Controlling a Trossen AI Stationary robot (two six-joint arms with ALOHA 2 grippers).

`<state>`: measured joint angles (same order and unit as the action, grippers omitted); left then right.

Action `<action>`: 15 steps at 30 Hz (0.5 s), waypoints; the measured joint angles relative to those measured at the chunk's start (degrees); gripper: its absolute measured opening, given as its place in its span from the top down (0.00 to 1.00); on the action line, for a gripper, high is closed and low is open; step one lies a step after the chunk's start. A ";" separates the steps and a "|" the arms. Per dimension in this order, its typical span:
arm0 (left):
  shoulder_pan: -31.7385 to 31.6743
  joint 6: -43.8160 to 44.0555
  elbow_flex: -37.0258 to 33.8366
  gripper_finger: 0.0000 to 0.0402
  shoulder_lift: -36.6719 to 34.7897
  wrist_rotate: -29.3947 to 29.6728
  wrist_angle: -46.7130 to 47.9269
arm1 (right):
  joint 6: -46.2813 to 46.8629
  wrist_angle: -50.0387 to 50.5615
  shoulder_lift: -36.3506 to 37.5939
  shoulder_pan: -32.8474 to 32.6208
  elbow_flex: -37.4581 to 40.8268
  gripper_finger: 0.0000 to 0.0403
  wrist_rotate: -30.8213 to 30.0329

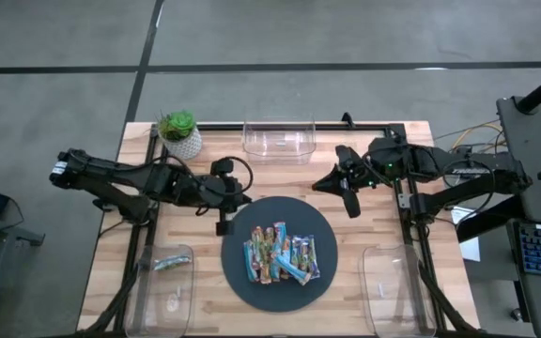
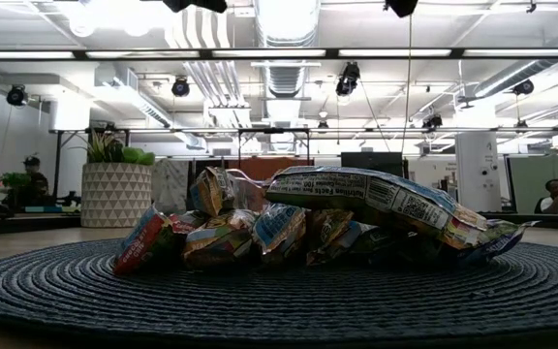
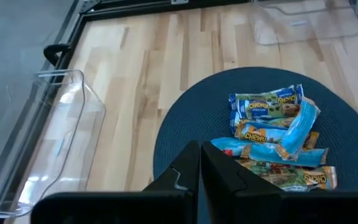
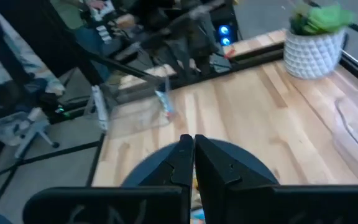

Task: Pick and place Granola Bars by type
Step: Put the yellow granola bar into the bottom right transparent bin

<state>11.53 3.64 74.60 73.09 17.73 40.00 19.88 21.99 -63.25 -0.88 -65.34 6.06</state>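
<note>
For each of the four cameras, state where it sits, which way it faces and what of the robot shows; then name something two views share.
High view: overhead, straight down; both arms, left gripper, right gripper.
Low view: table height, level across the mat; a bit of each gripper shows at the top edge.
Left wrist view: on the left arm, facing the granola bars; its shut fingers show.
Right wrist view: on the right arm, facing the plant pot; shut fingers.
Shared: high and left wrist views both show the bars.
</note>
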 joint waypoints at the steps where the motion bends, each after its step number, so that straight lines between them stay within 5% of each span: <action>1: -0.26 0.00 0.01 1.00 -0.29 -0.07 -0.03 | 0.08 -0.95 -0.16 -0.48 0.00 0.98 0.00; 15: -2.35 -0.31 -2.03 1.00 -4.42 0.00 -0.03 | 5.76 -8.47 -5.20 -5.13 -0.55 0.98 -0.11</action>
<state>9.17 3.33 72.57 68.66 17.73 39.97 25.63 13.52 -68.45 -6.01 -65.89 5.95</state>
